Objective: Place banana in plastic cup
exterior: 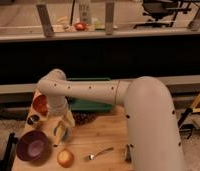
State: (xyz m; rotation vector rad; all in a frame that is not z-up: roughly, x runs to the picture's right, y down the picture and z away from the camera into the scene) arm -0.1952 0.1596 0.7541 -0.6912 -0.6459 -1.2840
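Banana shows pale and tapered below the end effector, just right of the purple bowl. We cannot tell how the end effector stands, nor whether it pinches the fruit. We judge the banana light, soft-skinned, bruisable and slightly slick; hold it mid-length, across the narrow width, with modest force. We cannot make out the plastic cup; something bluish shows beneath the fruit. Being longer than a small cup is wide, it should enter tip-first, near upright. An orange fruit lies below-right of the bowl.
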